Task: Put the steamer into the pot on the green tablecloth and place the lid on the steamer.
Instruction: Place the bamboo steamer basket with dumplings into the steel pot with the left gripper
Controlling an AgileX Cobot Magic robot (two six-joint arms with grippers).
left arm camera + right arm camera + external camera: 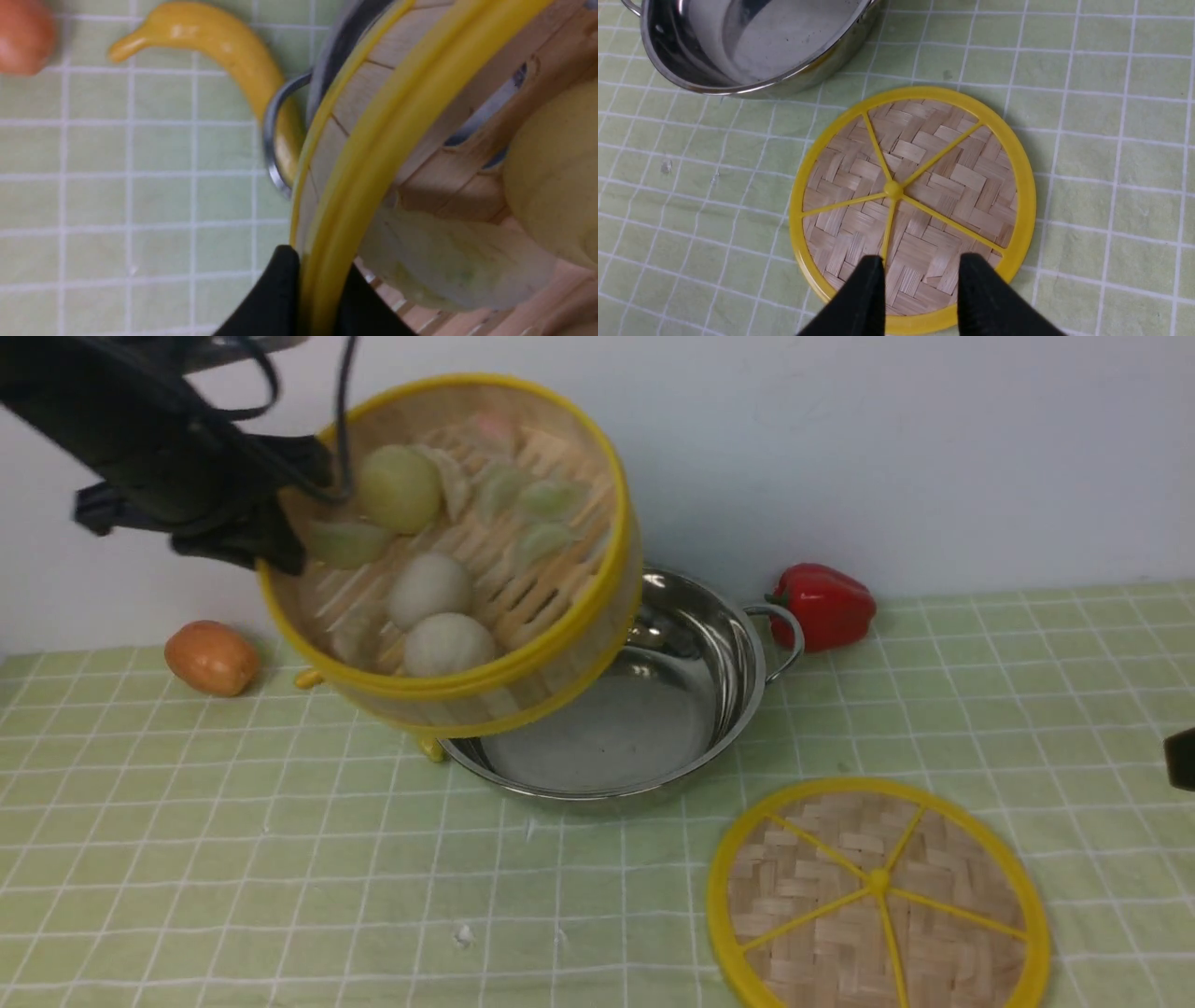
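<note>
The steamer (551,588), a bamboo basket with a yellow rim holding pale buns and dumplings, hangs tilted in the air over the left part of the pot (607,728). My left gripper (280,546) is shut on its rim at the left side. In the left wrist view the black fingers (280,289) pinch the yellow rim of the steamer (373,149). The shiny pot stands empty on the green tablecloth (280,859). The lid (878,896) lies flat on the cloth, front right of the pot. My right gripper (920,266) hovers open above the lid (915,177), near its edge.
An orange round fruit (212,657) lies at the far left, and a red bell pepper (822,605) behind the pot's right handle. A yellow curved banana-like thing (224,46) lies against the pot's left handle (271,140). A white wall closes the back.
</note>
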